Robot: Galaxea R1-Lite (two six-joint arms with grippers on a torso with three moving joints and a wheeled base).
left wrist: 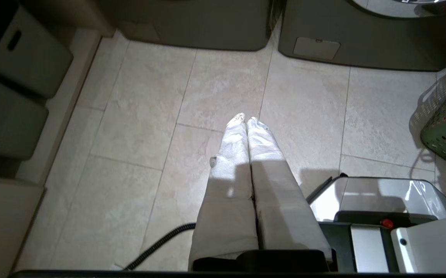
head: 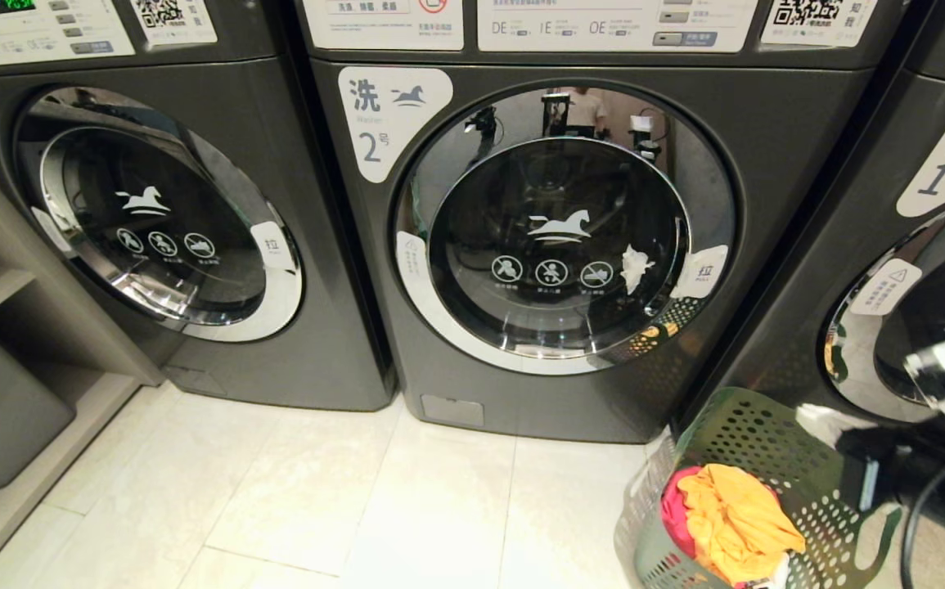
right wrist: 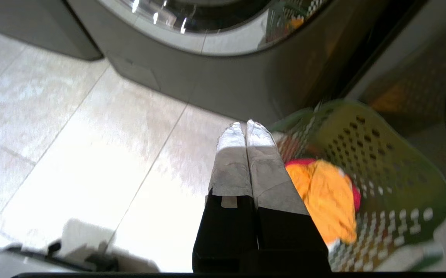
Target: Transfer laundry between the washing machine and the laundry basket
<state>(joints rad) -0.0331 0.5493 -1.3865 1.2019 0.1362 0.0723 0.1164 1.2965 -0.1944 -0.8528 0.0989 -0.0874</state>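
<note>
- The right gripper [right wrist: 244, 129] hangs above the floor with its cloth-wrapped fingers [right wrist: 232, 154] pressed together and nothing between them. It sits close to the near rim of the laundry basket [right wrist: 381, 154], on the side facing the open floor.
- The laundry [right wrist: 323, 197] lies just beyond and beside those fingertips, inside the basket: an orange-yellow piece on top, red showing under its edges, a scrap of white low down. Heaped loosely like this, the top piece looks easiest to pinch first.
- The washing machine [head: 570, 229], the one labelled 2, stands ahead of the right gripper, past the basket. Its round door [head: 562, 225] is closed, so it would likely need opening before any cloth goes in.
- The basket stands on the floor against the lower right corner of that washer, probably so each carry stays short.
- The left gripper [left wrist: 246, 121] is likewise closed tight and empty, hovering over bare tile [left wrist: 130, 127] with the basket well off to its side; it appears parked out of the way.
- Grey storage bins [left wrist: 18, 88] sit on shelving to the left of the left gripper.
</note>
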